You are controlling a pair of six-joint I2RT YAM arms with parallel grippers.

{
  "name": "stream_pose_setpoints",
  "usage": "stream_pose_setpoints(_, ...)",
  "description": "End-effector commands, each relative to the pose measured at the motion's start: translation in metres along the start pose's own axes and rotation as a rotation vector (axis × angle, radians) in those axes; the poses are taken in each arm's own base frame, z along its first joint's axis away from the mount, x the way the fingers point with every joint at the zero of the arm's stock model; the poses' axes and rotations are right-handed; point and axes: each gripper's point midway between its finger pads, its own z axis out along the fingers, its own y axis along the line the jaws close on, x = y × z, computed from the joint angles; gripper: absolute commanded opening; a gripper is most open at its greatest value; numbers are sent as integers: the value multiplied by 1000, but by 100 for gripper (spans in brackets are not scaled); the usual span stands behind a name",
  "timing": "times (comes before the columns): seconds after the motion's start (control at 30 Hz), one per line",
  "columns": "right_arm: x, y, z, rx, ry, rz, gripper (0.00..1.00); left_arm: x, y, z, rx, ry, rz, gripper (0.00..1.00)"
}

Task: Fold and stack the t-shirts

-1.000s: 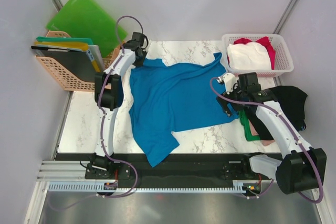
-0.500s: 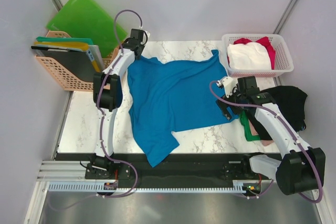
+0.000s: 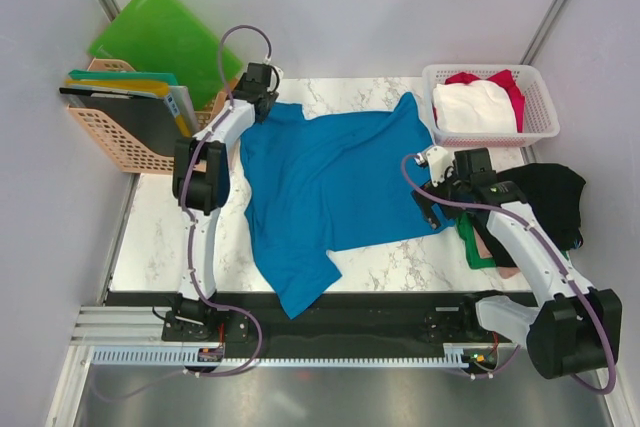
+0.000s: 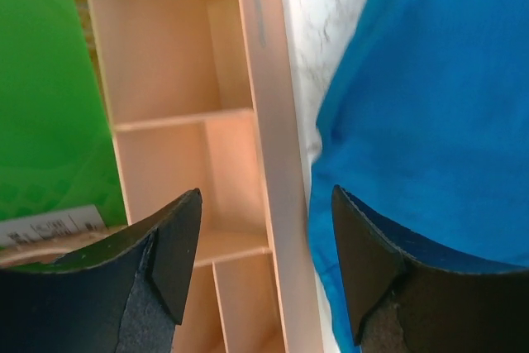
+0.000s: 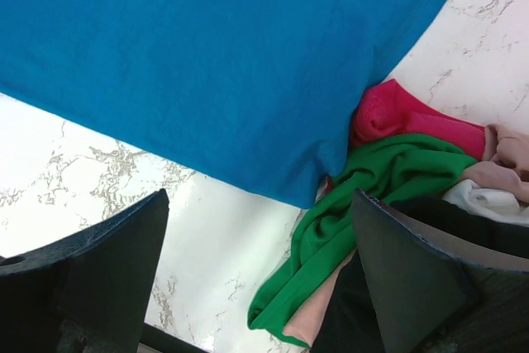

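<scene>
Blue t-shirt lies flat mid-table, between your two grippers. Left gripper stands with jaws apart and empty; the shirt's far-left corner lies just to its right, the peach rack to its left. Right gripper hangs wide, holding nothing, over the near-right corner, just beside a green t-shirt. Long axis runs left to right. You cannot locate the collar; the left wrist view is blurred.
</scene>
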Motion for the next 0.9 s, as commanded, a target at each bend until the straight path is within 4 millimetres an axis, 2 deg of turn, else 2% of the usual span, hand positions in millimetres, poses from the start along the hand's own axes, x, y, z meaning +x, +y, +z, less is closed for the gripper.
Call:
stream_pose_setpoints(0.0, -8, -1, -5, 16, -52, 0, 98, -52, 64, -65, -96, -170, -81, 71)
stream_pose_setpoints(0.1, -8, 0, -5, 13, -60, 1, 98, -43, 50, -90, -13, -181, -67, 71)
stream_pose_setpoints(0.13, -8, 1, -5, 10, -62, 4, 98, -41, 45, -112, 21, -191, -48, 71)
stream_pose_setpoints(0.17, -7, 2, -4, 5, -62, 6, 98, -35, 28, -123, 101, -188, -19, 71)
stream_pose_setpoints(0.2, -7, 3, -5, 0, -64, 4, 98, -30, 22, -135, 118, -193, -1, 71)
stream_pose_setpoints(0.27, -8, 4, -5, -4, -69, 5, 98, -15, -4, -171, 217, -216, 58, 71)
stream_pose_setpoints(0.3, -8, 4, -5, -3, -72, 2, 98, -5, -13, -183, 260, -213, 74, 71)
stream_pose_setpoints(0.33, -8, 4, -5, -2, -74, -2, 98, 15, -33, -191, 328, -191, 105, 71)
stream_pose_setpoints(0.37, -9, 3, -5, -1, -75, -5, 98, 10, -38, -223, 421, -264, 104, 71)
stream_pose_setpoints(0.43, -7, 4, -4, -4, -66, -10, 98, 40, -64, -253, 601, -234, 137, 70)
stream_pose_setpoints(0.47, -6, 4, -2, -10, -63, -16, 98, 43, -80, -283, 754, -301, 177, 71)
stream_pose_setpoints(0.5, -5, 4, -1, -10, -59, -19, 98, 53, -88, -297, 828, -302, 202, 70)
stream_pose_setpoints(0.53, -5, 4, -1, -12, -57, -22, 98, 78, -103, -310, 908, -244, 237, 70)
stream_pose_setpoints(0.6, -5, 6, 2, -25, -55, -26, 98, 95, -109, -318, 921, -226, 278, 70)
stream_pose_setpoints(0.63, -5, 6, 3, -28, -58, -25, 98, 113, -118, -314, 925, -182, 301, 69)
stream_pose_setpoints(0.7, -6, 9, 4, -46, -65, -22, 98, 132, -115, -294, 850, -103, 325, 66)
stream_pose_setpoints(0.73, -7, 11, 5, -53, -68, -20, 98, 148, -119, -286, 838, -53, 342, 64)
stream_pose_setpoints(0.83, -6, 12, 4, -55, -76, -24, 98, 167, -112, -260, 715, 2, 348, 62)
stream_pose_setpoints(0.87, -7, 12, 3, -55, -79, -28, 98, 164, -105, -249, 644, 7, 326, 63)
